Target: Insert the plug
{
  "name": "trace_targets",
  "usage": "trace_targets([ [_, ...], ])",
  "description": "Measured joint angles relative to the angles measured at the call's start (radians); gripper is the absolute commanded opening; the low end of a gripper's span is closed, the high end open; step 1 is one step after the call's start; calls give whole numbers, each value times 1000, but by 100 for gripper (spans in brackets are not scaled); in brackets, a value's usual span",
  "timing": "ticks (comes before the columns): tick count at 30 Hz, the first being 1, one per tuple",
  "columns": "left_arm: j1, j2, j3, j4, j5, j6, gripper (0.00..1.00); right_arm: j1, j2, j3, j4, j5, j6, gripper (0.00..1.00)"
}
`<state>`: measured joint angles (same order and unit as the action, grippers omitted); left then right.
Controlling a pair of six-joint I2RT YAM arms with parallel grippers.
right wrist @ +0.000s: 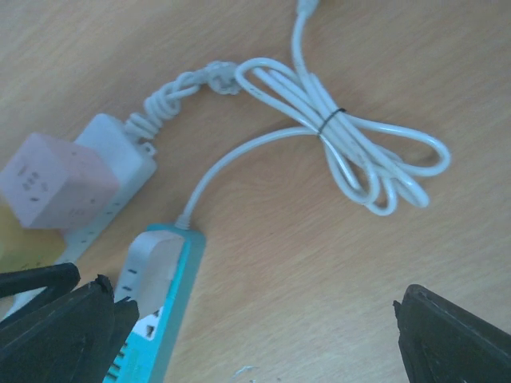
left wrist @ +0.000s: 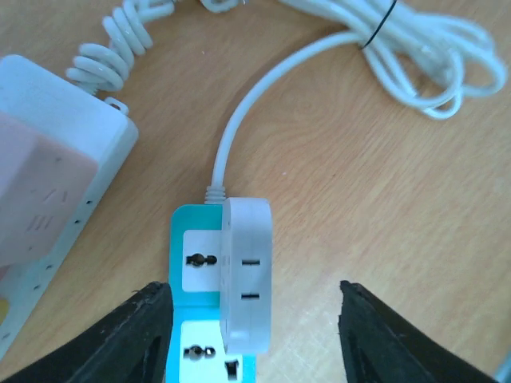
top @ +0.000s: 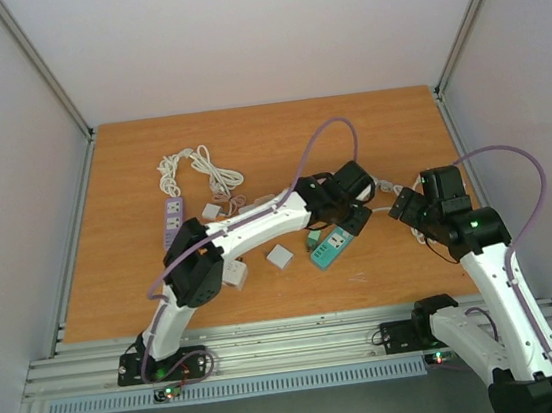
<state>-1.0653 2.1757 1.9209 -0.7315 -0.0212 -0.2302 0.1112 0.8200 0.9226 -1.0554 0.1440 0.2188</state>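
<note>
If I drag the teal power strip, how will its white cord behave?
Probably floppy: the cord curves loosely away from the power strip. The tied bundle would likely trail as one clump. It looks light, so it may slide easily over the smooth table.

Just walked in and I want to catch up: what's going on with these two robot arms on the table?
The left arm stretches across to a teal power strip, where a white plug sits on top, apparently pushed in. The left gripper is open, its fingers on either side of the plug with a gap on each side. The right gripper hangs wide open close by, holding nothing.
</note>
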Motion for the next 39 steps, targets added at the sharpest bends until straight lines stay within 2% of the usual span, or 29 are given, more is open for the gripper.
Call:
trace_targets([
  [3,15,-67,-28,2,16,-8,63,0,-13,0,18,-44,-25,94],
  [5,33,-153,-101,19,17,-23,66,0,-7,0,29,-82,-45,92],
  [10,105,-439,-367,92,-43,-65,76,74,37,1,76,-164,-83,91],
  [14,171,-690,-575,157,-147,-84,90,281,101,31,106,-144,-109,94],
  [17,190,-859,-657,187,-232,-71,99,498,213,103,137,-89,-143,97],
  [20,200,-1017,-712,230,-299,-42,99,670,356,167,181,-27,-188,98],
  [23,208,-1129,-761,264,-342,-19,99,782,523,203,229,10,-234,98],
  [28,220,-1217,-813,267,-392,-7,99,860,748,210,326,-9,-315,95],
  [34,230,-1242,-869,254,-443,-7,99,873,850,211,420,-56,-400,81],
  [39,230,-1305,-894,259,-478,-10,99,873,915,212,443,-67,-430,79],
])
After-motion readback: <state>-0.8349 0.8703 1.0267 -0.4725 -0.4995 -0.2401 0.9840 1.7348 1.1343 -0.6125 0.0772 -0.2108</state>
